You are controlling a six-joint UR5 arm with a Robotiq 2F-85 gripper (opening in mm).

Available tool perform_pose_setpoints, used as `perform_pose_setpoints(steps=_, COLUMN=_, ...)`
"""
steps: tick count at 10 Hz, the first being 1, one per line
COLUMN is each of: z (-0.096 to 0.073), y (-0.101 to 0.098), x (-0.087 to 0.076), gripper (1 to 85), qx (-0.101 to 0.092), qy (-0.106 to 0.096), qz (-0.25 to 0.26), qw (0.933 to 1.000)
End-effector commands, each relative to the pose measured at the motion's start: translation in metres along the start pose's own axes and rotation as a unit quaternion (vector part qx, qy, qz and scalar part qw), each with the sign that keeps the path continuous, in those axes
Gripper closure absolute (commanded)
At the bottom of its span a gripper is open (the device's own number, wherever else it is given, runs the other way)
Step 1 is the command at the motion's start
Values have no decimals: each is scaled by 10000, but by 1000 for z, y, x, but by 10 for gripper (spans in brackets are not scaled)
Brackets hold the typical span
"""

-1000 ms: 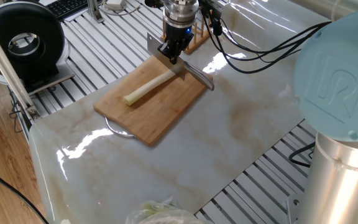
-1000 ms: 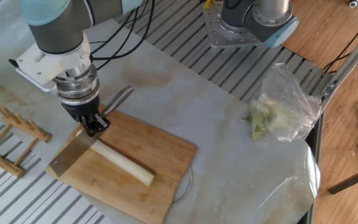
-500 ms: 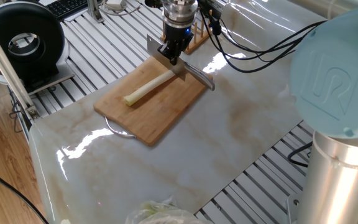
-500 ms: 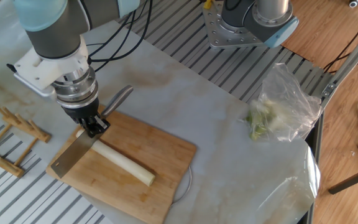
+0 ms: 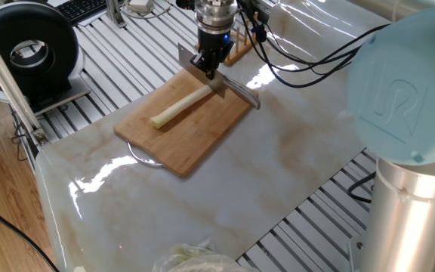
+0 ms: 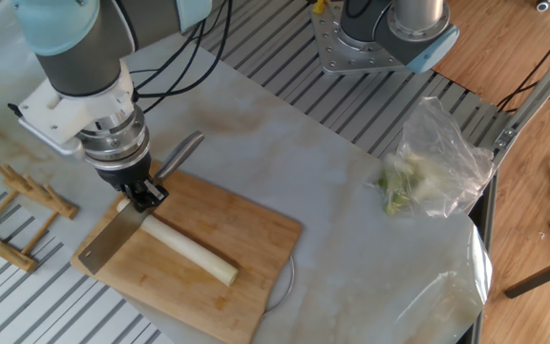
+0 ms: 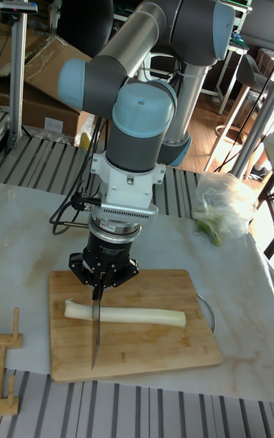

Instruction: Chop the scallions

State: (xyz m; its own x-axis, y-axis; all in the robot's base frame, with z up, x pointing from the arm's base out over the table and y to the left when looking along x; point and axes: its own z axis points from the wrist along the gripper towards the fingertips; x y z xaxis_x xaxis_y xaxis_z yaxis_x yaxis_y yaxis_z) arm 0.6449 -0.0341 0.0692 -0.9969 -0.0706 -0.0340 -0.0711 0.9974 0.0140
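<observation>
Lying whole on the cutting board [image 7: 152,347] at lower centre of the tall fixed view: the scallion [image 7: 129,315], long axis left to right, directly under the end effector [image 7: 97,278]. Crossing it near its left end at roughly a right angle, the knife [image 7: 96,331], blade edge-down and seemingly resting on or in the stalk. Clamped shut on the spine of the knife blade, nothing else touched. No chunks cut off yet.
</observation>
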Motion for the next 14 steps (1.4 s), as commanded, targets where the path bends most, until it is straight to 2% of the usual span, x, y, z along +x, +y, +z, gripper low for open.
perform_pose_setpoints(steps=1, z=3, y=1, x=-4, gripper=843, qx=-114, qy=-7, qz=32, qw=9999)
perform_pose_setpoints(steps=6, z=1, y=2, x=-5, gripper=843, qx=-51, qy=74, qz=61, qw=9999)
perform_pose_setpoints(steps=9, z=4, y=2, x=-7, gripper=843, qx=-40, qy=36, qz=61, qw=10000)
perform_pose_setpoints(steps=14, z=6, y=3, x=-3, gripper=843, qx=-10, qy=161, qz=61, qw=9999)
